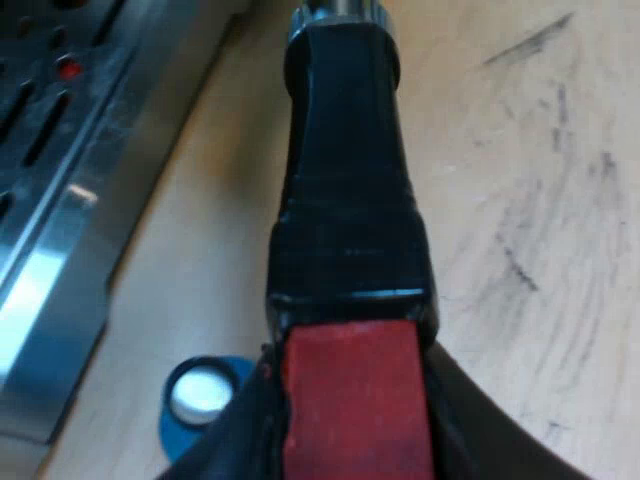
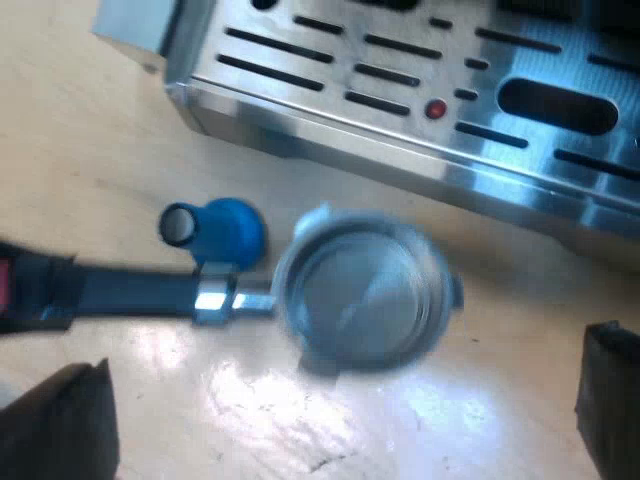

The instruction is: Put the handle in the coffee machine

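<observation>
The metal holder's dark handle (image 1: 345,200) runs away from my left gripper (image 1: 355,440), which is shut on its red end (image 1: 355,400); a black finger (image 1: 235,440) lies against each side. In the right wrist view the holder's round metal basket (image 2: 362,292) hovers blurred over the wooden table, close to the espresso machine's slotted drip tray (image 2: 400,90). Its handle (image 2: 130,290) stretches away from the basket. My right gripper (image 2: 335,420) is open above the table, its fingers (image 2: 60,425) spread wide and holding nothing.
A blue tamper (image 2: 225,228) stands upright on the table, beside the holder's handle and near the drip tray's corner; it also sits by the tray's edge (image 1: 205,395). The steel tray (image 1: 60,200) has a small red dot (image 2: 435,108). Scuffed wooden tabletop (image 1: 540,200) surrounds them.
</observation>
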Tool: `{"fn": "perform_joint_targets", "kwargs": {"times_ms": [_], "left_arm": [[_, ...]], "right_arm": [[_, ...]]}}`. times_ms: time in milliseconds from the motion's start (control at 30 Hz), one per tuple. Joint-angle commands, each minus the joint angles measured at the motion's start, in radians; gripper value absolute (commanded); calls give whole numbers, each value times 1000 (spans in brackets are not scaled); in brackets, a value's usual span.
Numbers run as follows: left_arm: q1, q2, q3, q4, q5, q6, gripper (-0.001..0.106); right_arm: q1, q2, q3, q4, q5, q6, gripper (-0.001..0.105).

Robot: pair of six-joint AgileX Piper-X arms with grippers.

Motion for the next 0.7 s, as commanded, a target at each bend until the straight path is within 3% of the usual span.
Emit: {"fn": "perform_joint_targets", "kwargs": {"times_ms": [33, 200, 333, 567, 700], "left_arm": [[35, -4, -10, -18, 45, -1, 0], [108, -4, -10, -14, 45, -1, 0], [153, -4, -10, 1, 45, 14, 0], [248, -4, -10, 42, 45, 76, 0], [292, -4, -10, 42, 64, 106, 0]], "right_arm": [[55, -26, -11, 1, 61, -12, 94], [157, -35, -11, -1, 160, 35, 94], [274, -35, -11, -16, 296, 87, 94], [419, -35, -2, -95, 501, 162, 94], [462, -35, 33, -172, 570, 162, 94]]}}
